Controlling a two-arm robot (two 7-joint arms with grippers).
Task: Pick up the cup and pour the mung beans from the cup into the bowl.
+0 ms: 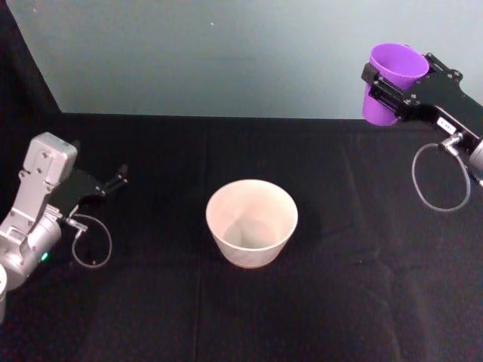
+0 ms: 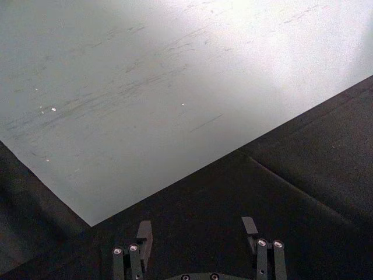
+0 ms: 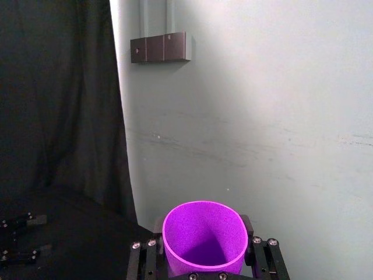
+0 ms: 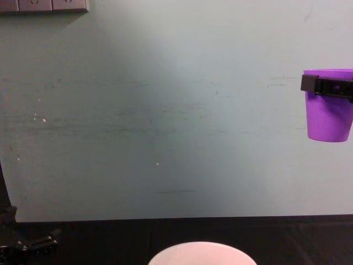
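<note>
The right claw [image 1: 383, 89] is clamped round the purple cup [image 1: 398, 66] and holds it upright, high above the table [image 1: 339, 302], right of the bowl [image 1: 249, 253] and beyond it. Left of the bowl, the left claw [image 1: 117, 179] sits low, fingers spread wide and empty.

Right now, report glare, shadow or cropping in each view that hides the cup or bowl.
Head view: black cloth swallows shadows, the bowl and the cup in the right gripper evenly lit. Left wrist view: glare whitens the upper wall. Right wrist view: cup's inside shaded. Chest view: bowl cut by bottom edge.
</note>
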